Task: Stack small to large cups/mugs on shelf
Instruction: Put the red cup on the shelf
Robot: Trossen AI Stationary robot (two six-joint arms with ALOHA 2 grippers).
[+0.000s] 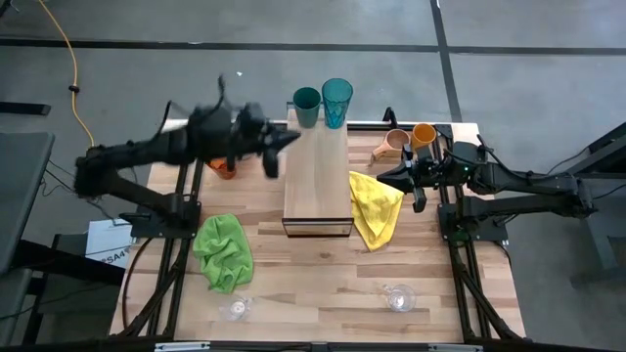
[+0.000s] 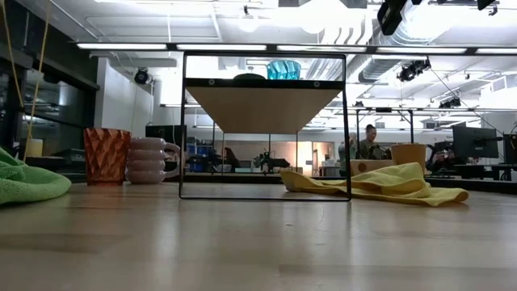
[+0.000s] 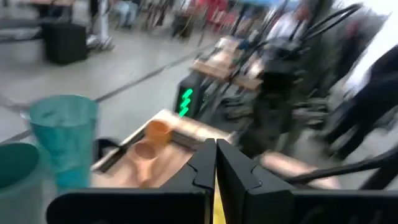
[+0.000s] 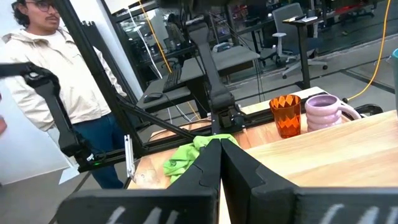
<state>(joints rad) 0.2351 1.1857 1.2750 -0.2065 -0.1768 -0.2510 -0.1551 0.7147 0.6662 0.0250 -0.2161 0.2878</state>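
Left tool [image 1: 277,147] pinched empty beside the shelf [image 1: 317,181], whose long axis runs toward the teal tumblers [image 1: 323,104].

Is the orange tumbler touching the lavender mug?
Not touching, it seems: in the low view the orange tumbler seems to meet the lavender mug with no gap, but the right wrist view shows a sliver.
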